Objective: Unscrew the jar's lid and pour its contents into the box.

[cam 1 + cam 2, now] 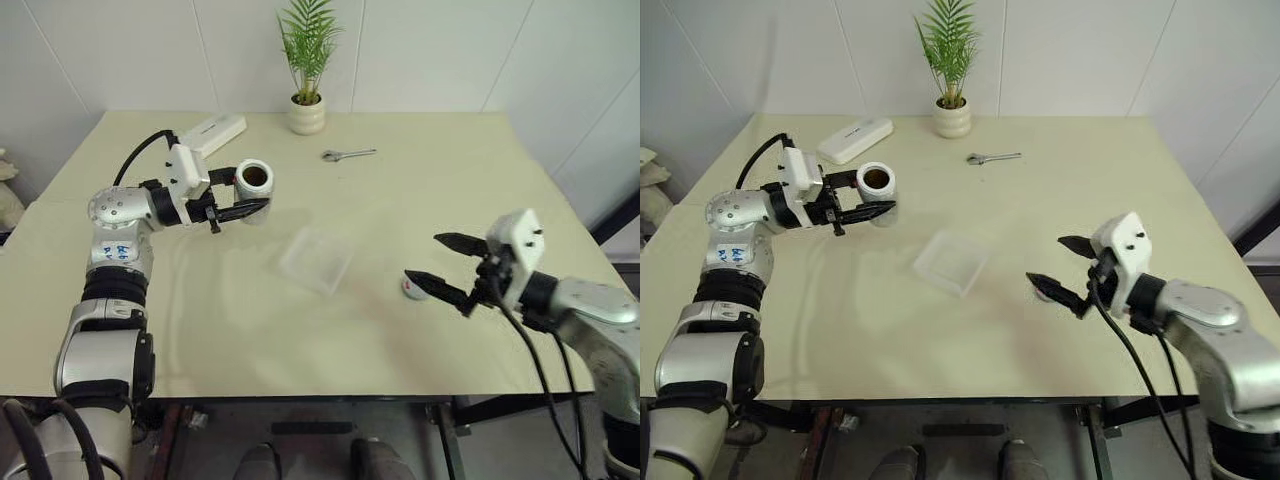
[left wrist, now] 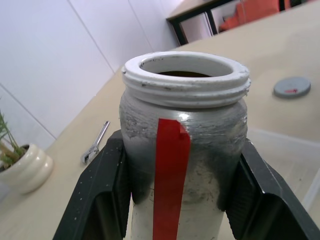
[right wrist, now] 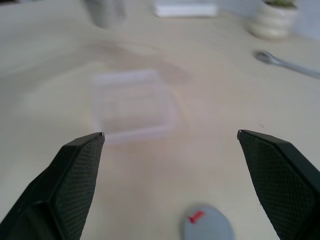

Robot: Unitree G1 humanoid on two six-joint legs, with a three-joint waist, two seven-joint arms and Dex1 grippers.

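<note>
The silvery-grey jar with its red stripe is held upright above the left side of the table, its mouth uncovered. My left gripper is shut on it, one black finger on each side of its body. Dark brown contents show inside the mouth. The grey lid with a red mark lies flat on the table at the right. My right gripper hovers open just above and behind it, holding nothing. The clear box sits mid-table between the arms.
A white plant pot stands at the table's back edge, with a small wrench to its right and a white oblong device at the back left. The table's front edge runs near the arms.
</note>
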